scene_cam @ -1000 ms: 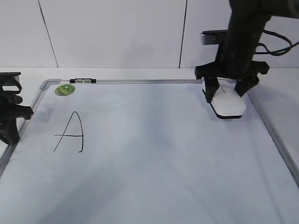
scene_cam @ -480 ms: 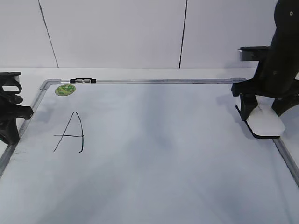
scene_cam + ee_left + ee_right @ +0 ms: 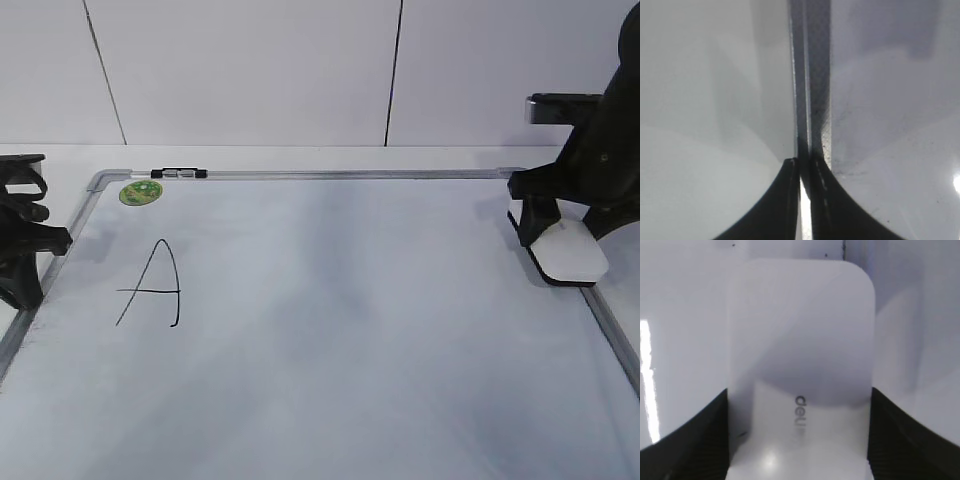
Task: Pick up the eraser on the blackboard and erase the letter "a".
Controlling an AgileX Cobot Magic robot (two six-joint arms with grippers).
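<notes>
The white eraser [image 3: 570, 258] with its black base sits at the blackboard's [image 3: 350, 340] right edge, near the grey frame. My right gripper [image 3: 567, 233] is shut on it, one finger on each side. In the right wrist view the eraser [image 3: 800, 340] fills the space between the right gripper's [image 3: 799, 440] fingers. My left gripper [image 3: 22, 262] is shut and empty at the board's left edge. In the left wrist view the left gripper [image 3: 805, 170] hangs over the frame rail [image 3: 810, 75]. No lowercase "a" shows on the board.
A large capital "A" [image 3: 150, 285] is drawn at the board's left. A round green sticker [image 3: 139, 192] and a small black-and-clear clip [image 3: 178, 173] sit at the top left of the frame. A white wall stands behind.
My right gripper has carried the eraser from the upper right of the board farther right to the frame's edge. The left arm has not moved.
</notes>
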